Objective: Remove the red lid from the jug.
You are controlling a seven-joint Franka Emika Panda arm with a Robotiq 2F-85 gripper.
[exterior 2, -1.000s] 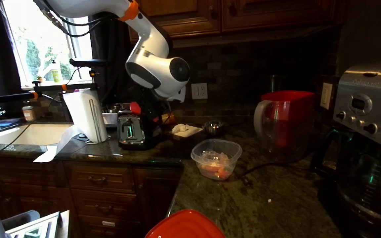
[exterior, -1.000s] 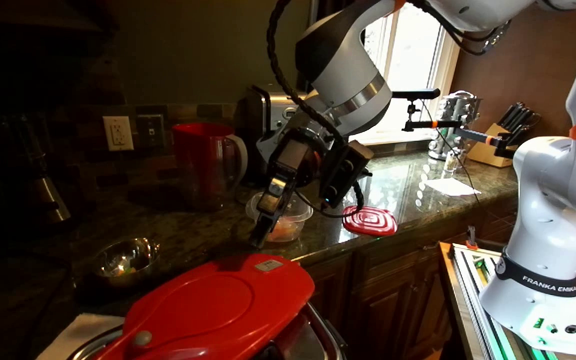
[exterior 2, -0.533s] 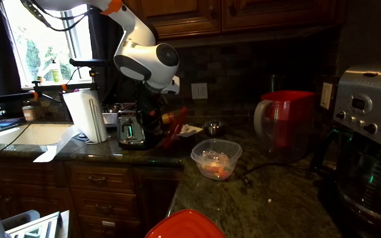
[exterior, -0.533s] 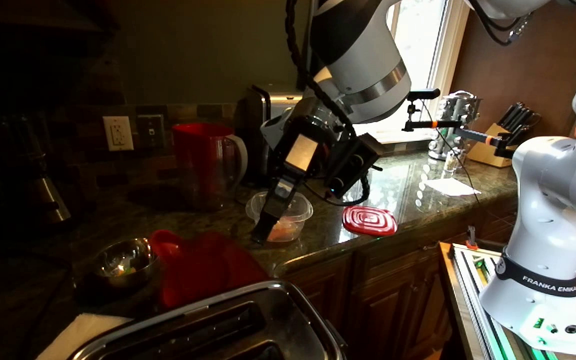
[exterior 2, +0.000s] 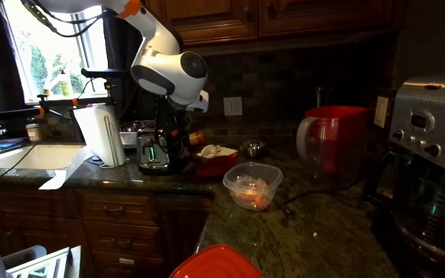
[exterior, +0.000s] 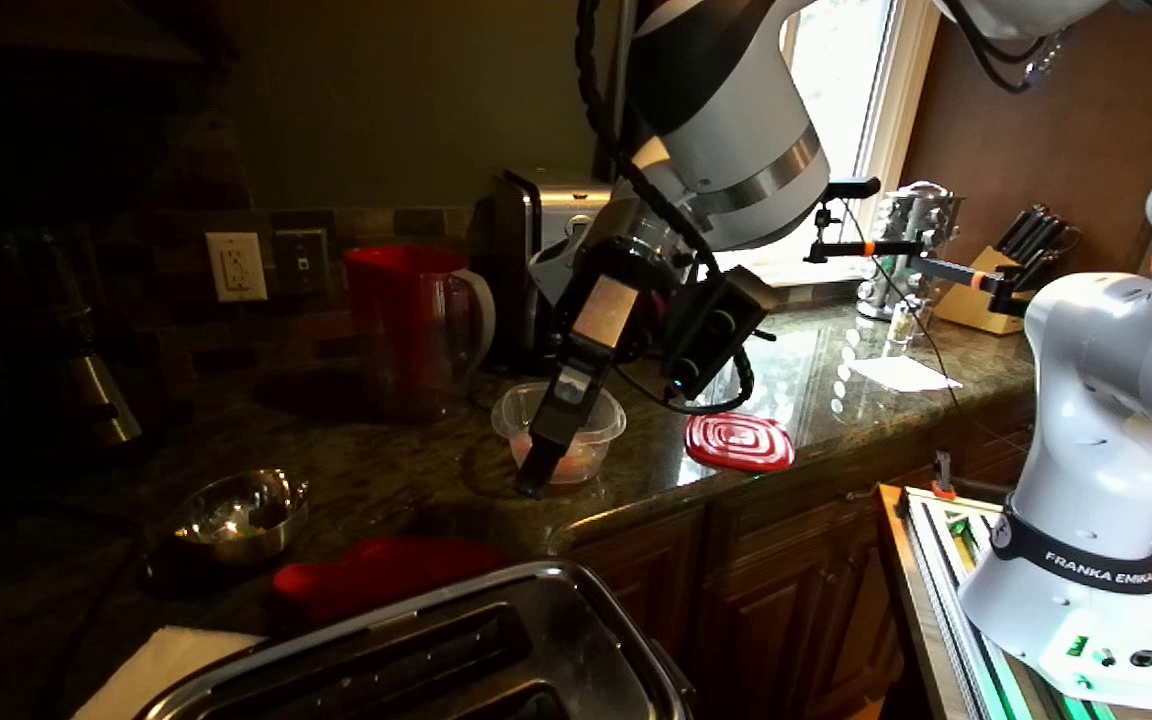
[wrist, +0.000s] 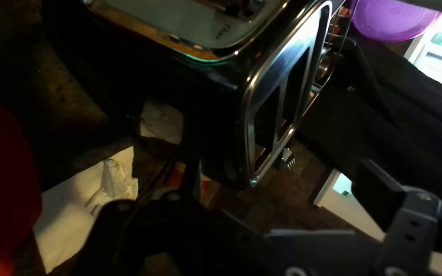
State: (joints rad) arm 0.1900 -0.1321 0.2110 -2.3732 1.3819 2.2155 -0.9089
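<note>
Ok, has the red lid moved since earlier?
Yes: in an exterior view, the red lid has gone from hiding much of the toaster to beyond its far edge.

There is 1 jug [exterior 2: 334, 143], 1 red lid [exterior: 386, 575], 1 spiral-patterned disc [exterior: 739, 443], 1 tub [exterior 2: 272, 184], 1 knife block [exterior: 978, 297], 1 coffee maker [exterior 2: 427, 123] and 1 toaster [wrist: 194, 88] with 2 slots [wrist: 266, 128].

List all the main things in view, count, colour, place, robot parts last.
toaster: 1, black-silver, on counter
napkin: 1, white, beside toaster
bowl: 1, silver, near napkin
lid: 1, red, between toaster and bowl
jug: 1, red-clear, near coffee maker
coffee maker: 1, silver-black, near jug
tub: 1, clear, near jug
cover: 1, red, counter's edge
towel roll: 1, white, near toaster
arm: 1, white, above counter
tool: 1, black, open, near toaster
</note>
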